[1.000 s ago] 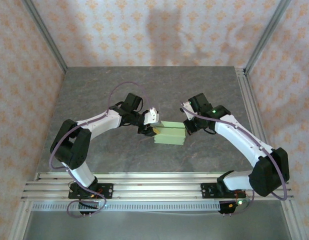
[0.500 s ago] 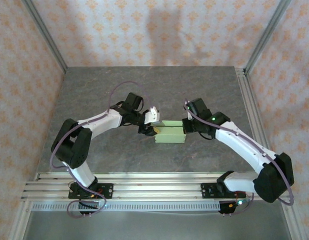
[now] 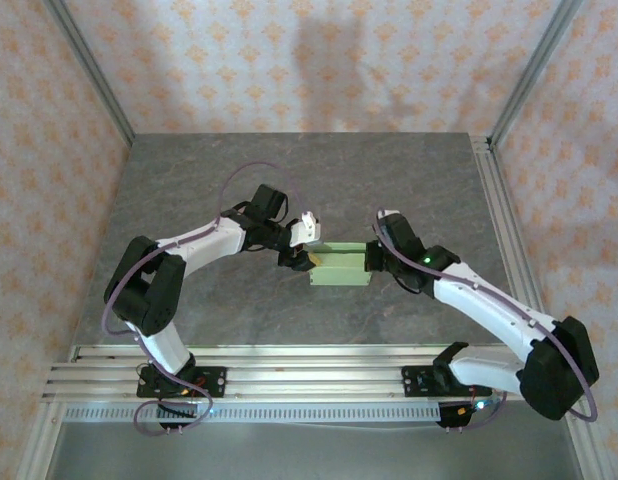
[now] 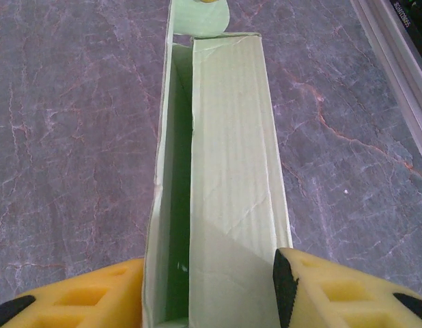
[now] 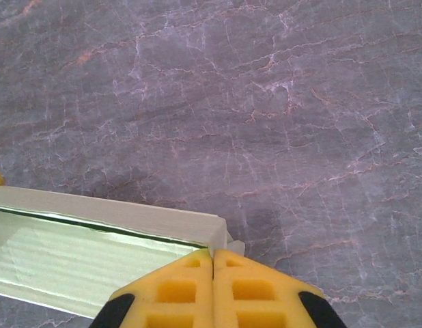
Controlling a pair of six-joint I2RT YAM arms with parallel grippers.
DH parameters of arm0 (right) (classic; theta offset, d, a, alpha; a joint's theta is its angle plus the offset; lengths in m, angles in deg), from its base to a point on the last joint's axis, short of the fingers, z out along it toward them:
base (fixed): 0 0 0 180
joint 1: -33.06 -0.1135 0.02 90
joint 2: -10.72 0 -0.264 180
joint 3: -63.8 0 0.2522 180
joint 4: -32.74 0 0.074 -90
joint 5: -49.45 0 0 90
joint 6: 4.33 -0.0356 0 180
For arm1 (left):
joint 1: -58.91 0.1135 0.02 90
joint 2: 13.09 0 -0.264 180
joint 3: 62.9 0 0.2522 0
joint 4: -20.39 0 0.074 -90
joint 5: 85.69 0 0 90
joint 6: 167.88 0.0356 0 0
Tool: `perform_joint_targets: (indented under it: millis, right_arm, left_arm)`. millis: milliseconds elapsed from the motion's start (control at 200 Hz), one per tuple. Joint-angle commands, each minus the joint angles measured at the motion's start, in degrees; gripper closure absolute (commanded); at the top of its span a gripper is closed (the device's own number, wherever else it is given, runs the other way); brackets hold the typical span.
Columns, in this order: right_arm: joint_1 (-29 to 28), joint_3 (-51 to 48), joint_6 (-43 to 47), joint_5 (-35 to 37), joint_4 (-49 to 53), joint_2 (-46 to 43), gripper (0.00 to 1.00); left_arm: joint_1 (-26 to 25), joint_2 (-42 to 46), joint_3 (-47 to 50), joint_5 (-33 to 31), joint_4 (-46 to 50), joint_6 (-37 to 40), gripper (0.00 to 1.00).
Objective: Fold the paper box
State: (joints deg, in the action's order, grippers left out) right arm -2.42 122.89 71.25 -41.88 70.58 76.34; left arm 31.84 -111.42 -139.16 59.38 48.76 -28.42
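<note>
**Box clamped at one end, closed gripper at the other**

Top view: the paper box (image 3: 341, 268) lies on the grey marble-look table (image 3: 289, 180), near its middle, a bit toward 6 o'clock; long axis runs 9 to 3 o'clock; pale green, long and low.

The left gripper (image 3: 305, 257) is at the box's 9 o'clock end; the right gripper (image 3: 373, 259) is at its 3 o'clock end; both arms bend inward toward the box.

Left wrist view: the left gripper (image 4: 211, 290) has its yellow pads (image 4: 95, 301) on either side of the box (image 4: 231, 137), one against each long wall; jaws part-way apart and clamped on the box end; box runs away toward 12 o'clock; a top panel covers its 3 o'clock half; a long gap on the 9 o'clock side shows the darker green inside; a rounded tab (image 4: 204, 17) sticks out at the far end; table (image 4: 74, 137) on both sides.

Right wrist view: the right gripper (image 5: 212, 263) has its yellow fingers pressed together, nothing between them; tips sit right at the box (image 5: 81, 253) corner, at 6 o'clock in the frame; cannot tell if they press on it; box's top panel toward 8 o'clock, leaving only a thin slit; bare table (image 5: 265, 102) beyond.
</note>
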Motion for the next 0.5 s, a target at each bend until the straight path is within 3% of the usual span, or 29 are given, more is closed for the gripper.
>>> perform_joint_targets:
  millis: [0,490]
  right_arm:
    - [-0.8,-2.3,-2.3,0.9,-2.1,-1.3,1.0]
    - [-1.6,-9.0,0.8,4.6,-6.5,-5.5,1.0]
  left_arm:
    - [-0.6,-1.8,-0.3,-3.0,1.4,-0.5,0.49]
    - [-0.6,-0.8,-0.3,-4.2,0.5,-3.4,0.49]
